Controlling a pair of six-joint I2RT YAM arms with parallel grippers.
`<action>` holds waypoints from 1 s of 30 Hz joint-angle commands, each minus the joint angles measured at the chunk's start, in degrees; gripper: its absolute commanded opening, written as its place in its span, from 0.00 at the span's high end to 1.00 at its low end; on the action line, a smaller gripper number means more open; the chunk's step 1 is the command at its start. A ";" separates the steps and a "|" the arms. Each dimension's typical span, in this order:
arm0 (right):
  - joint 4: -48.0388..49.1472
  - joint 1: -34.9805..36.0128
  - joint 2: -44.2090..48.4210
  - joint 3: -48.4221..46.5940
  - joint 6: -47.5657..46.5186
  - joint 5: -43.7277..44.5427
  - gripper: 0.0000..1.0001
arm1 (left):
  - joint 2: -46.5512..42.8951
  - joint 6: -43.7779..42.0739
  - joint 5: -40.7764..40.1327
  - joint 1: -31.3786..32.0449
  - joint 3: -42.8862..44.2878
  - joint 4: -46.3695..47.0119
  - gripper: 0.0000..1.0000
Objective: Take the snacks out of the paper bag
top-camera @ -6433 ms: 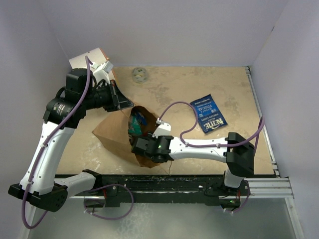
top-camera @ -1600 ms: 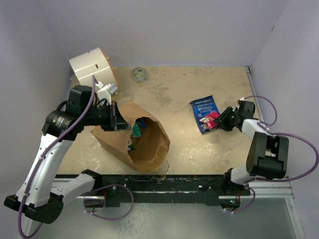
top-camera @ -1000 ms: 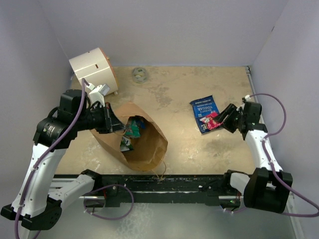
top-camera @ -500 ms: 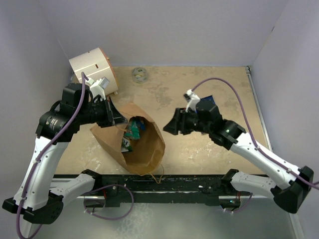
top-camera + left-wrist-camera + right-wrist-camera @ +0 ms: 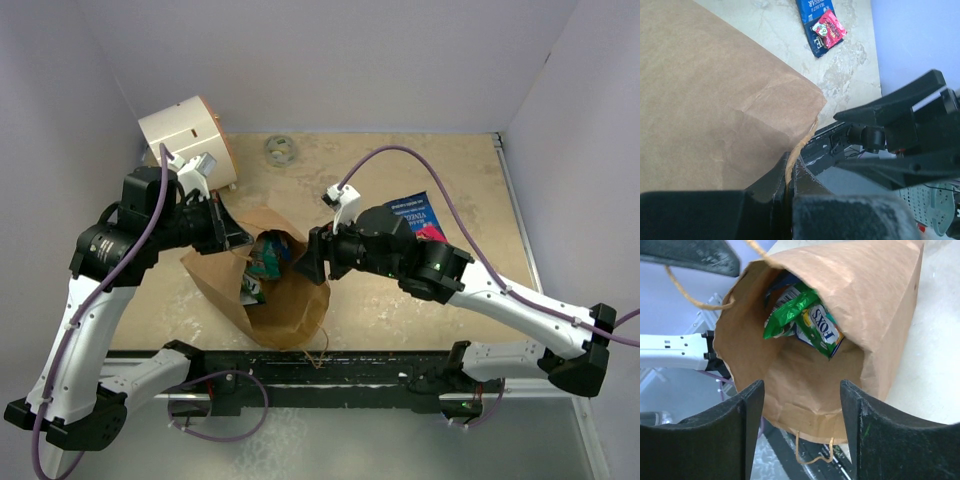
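Partly done. Already out on surface [image 5: 400, 170]: blue packet [image 5: 810, 12] with red packet [image 5: 829, 29] lying on it, well right of paper bag [image 5: 270, 290]. Yet to remove: green-and-yellow packet [image 5: 800, 315], at least one more beneath, inside bag. Left claw [image 5: 790, 172] clamped on bag handle. Right claw [image 5: 801, 390] apart, empty, aimed at bag mouth.

My left arm [image 5: 95, 300] is raised, elbow high, forearm pointing right. My left tool [image 5: 225, 232] is pinched tight on the handle of the paper bag [image 5: 295, 310]. My right arm [image 5: 500, 300] stretches leftward across the tabletop. My right tool [image 5: 308, 258] has its jaws apart and grips nothing.
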State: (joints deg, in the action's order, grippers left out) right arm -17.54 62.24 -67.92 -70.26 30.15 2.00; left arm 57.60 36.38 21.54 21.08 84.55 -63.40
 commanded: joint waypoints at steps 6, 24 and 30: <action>15.81 11.24 2.01 5.14 -20.91 8.50 0.32 | -0.30 -1.67 -3.10 0.01 2.46 0.91 1.00; 40.21 18.40 -13.10 18.88 -38.38 21.53 0.33 | 1.29 -5.62 -3.50 0.01 4.87 1.13 1.00; 52.64 17.97 -19.79 20.47 -41.19 29.89 0.36 | 2.07 -7.03 -3.59 0.04 6.37 0.11 1.00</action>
State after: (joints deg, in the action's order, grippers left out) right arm 21.04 80.51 -86.56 -50.94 -7.53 25.04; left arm 59.59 31.70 18.63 21.08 88.09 -64.01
